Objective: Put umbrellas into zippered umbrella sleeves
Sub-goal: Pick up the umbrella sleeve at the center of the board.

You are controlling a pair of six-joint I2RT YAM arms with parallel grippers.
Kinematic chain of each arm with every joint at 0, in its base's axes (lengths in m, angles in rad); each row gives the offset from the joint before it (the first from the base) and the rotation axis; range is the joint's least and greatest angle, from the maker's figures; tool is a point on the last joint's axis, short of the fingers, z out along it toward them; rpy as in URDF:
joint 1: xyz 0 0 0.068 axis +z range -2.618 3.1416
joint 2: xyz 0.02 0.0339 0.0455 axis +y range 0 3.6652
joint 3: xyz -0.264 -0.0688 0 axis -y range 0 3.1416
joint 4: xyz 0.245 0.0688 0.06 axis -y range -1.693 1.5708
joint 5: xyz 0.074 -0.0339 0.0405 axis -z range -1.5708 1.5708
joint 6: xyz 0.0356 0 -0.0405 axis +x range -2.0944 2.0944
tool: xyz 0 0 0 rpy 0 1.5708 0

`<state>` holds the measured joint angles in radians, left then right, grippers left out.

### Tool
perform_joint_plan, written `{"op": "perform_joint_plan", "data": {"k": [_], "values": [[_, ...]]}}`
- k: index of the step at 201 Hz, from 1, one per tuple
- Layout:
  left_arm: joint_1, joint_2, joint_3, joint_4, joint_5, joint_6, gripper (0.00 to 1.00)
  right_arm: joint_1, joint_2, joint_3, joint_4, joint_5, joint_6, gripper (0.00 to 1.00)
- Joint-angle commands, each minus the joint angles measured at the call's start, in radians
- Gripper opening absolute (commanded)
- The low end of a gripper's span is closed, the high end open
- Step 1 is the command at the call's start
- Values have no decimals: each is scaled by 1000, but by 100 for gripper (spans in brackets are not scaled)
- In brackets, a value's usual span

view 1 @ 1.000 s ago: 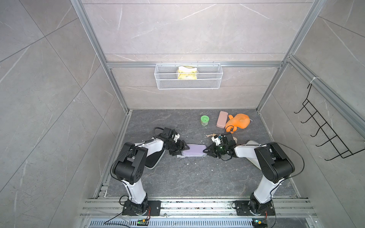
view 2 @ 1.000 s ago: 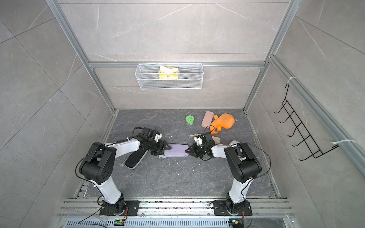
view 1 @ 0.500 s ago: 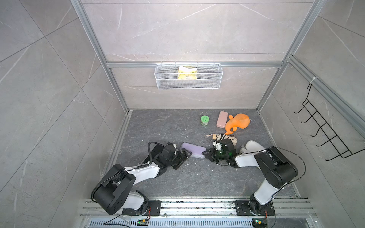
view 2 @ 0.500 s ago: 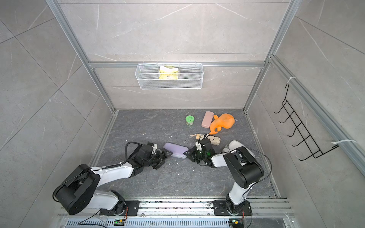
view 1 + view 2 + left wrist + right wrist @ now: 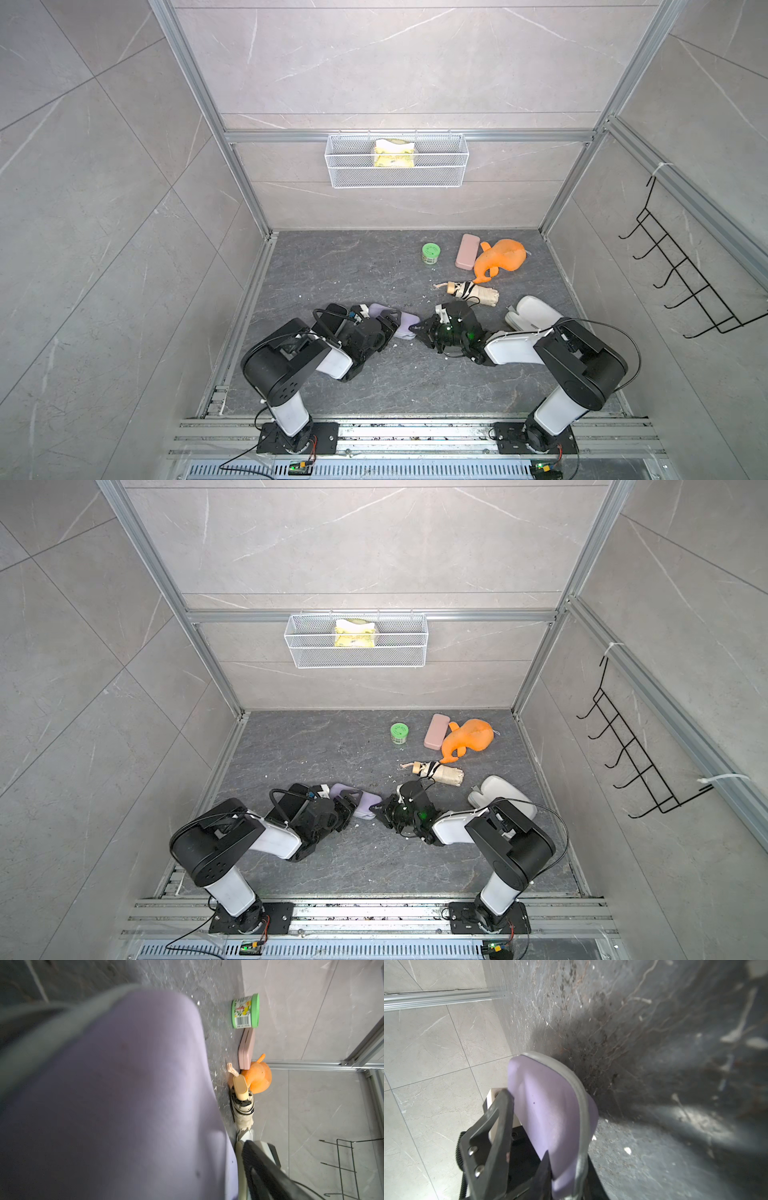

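My right gripper [image 5: 417, 328] pinches the lilac sleeve [image 5: 404, 331]; the left gripper [image 5: 388, 324] straddles it, hold unclear. The beige umbrella [image 5: 478, 293] at two o'clock lies unsleeved.

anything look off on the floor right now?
Yes. White specks litter the dark floor, like crumbs or chipped debris. The beige umbrella lies loosely bundled, cord trailing. The right gripper pinches the lilac sleeve. Nothing looks broken.

Overhead pair; wrist views close on lilac sleeve [image 5: 124, 1088]
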<state>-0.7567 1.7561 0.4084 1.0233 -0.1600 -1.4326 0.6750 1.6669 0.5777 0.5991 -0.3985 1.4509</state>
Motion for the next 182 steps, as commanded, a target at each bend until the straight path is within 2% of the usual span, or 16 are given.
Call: {"op": "perform_joint_plan", "data": {"k": [1,13,26,45,83,112,154,182], "values": [[2,104,-41,284,-79,-48,64,38,-13,-11,53,-12,29,2],[2,150,-52,388,-94,-49,55,42,-12,-16,48,-2,24,3],[2,154,-39,391,-82,-41,45,41,-12,-12,38,0,10,6],[2,132,-17,390,-53,24,38,41,-17,1,18,-1,-22,13],[25,30,-22,390,-61,151,21,36,-75,4,-81,48,-143,43],[68,-66,-10,389,-44,320,17,37,-152,57,-289,91,-298,57],[74,-216,53,331,-8,651,17,106,-218,171,-461,197,-484,61],[74,-297,87,236,21,749,18,164,-230,206,-409,302,-520,62]]}}
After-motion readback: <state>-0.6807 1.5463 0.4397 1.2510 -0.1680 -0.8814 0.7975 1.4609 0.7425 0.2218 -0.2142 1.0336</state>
